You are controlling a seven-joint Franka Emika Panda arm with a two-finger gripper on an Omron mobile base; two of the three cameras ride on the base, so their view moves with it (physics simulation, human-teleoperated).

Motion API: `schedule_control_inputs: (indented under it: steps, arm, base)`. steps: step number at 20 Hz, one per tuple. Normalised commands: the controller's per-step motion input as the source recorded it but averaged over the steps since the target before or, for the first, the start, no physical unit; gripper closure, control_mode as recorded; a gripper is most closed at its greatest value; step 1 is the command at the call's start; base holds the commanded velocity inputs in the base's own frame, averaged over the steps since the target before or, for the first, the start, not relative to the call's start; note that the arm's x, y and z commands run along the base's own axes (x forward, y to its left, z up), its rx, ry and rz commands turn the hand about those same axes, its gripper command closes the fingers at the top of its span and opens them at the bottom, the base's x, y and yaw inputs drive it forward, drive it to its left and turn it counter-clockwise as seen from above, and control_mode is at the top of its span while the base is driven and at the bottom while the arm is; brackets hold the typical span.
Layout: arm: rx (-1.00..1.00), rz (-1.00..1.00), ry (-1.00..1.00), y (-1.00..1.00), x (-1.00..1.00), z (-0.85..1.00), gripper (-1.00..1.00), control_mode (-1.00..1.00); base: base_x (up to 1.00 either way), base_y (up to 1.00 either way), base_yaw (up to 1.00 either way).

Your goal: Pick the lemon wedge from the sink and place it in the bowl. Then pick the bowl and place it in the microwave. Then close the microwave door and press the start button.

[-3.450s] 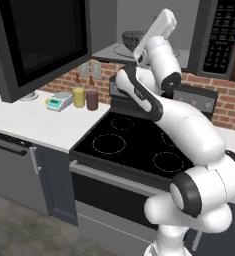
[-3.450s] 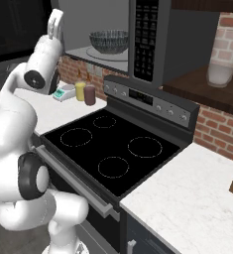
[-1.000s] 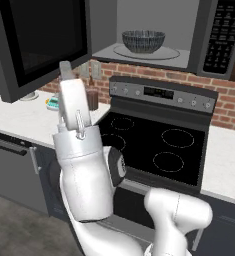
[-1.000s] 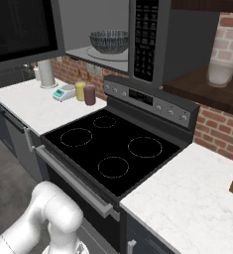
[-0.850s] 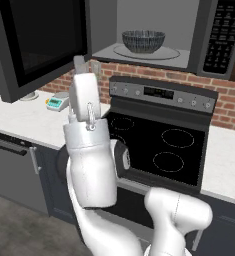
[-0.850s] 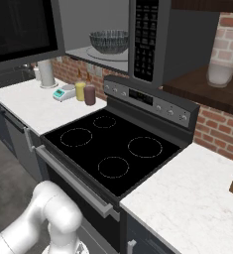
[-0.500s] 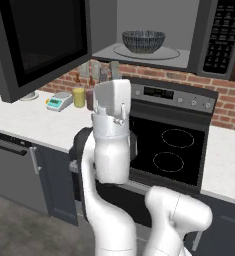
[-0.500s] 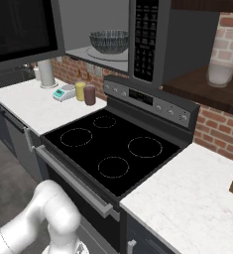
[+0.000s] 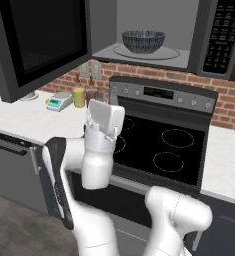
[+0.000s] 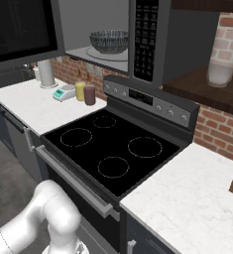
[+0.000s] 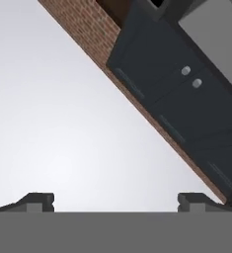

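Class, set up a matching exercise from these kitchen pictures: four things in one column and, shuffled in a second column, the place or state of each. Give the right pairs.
Things:
1. bowl
2. microwave door
3. gripper
4. pale vase

Places or states:
A. swung open to the left
B. on a dark wooden shelf by the brick wall
C. open, holding nothing
D. on the turntable inside the microwave

Pairs: 1-D, 2-A, 3-C, 4-B

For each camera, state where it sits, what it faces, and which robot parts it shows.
Left base view: behind-left, facing stove and open microwave; arm in front.
Right base view: behind-right, same stove and microwave; arm at lower left.
Hand view: on the hand, facing pale wall, brick and dark cabinets; open gripper.
Both base views share the bowl.
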Motion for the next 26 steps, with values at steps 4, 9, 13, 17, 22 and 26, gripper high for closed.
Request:
schedule_control_inputs:
  steps: [4, 9, 13, 17, 22, 26]
  arm:
    - [-0.06, -0.08, 0.04, 0.84, -0.04, -0.42, -1.00, -1.00]
    - [-0.05, -0.06, 0.12, 0.60, 0.00, -0.58, -1.00, -1.00]
    - [0.00, -0.02, 0.12, 0.66, 0.00, -0.61, -1.00, -1.00]
    - [0.00, -0.02, 0.06, 0.67, 0.00, -0.39, -1.00, -1.00]
    - [-0.04, -0.05, 0.03, 0.88, 0.18, -0.23, -1.00, -1.00]
    - [0.00, -0.11, 0.01, 1.00, 0.38, -0.34, -1.00, -1.00]
  base:
    - [0.00, 0.00, 0.00]
    - [0.00, 0.00, 0.00]
    - [0.00, 0.00, 0.00]
    - [0.00, 0.00, 0.00]
    - [0.00, 0.00, 0.00]
    - [0.00, 0.00, 0.00]
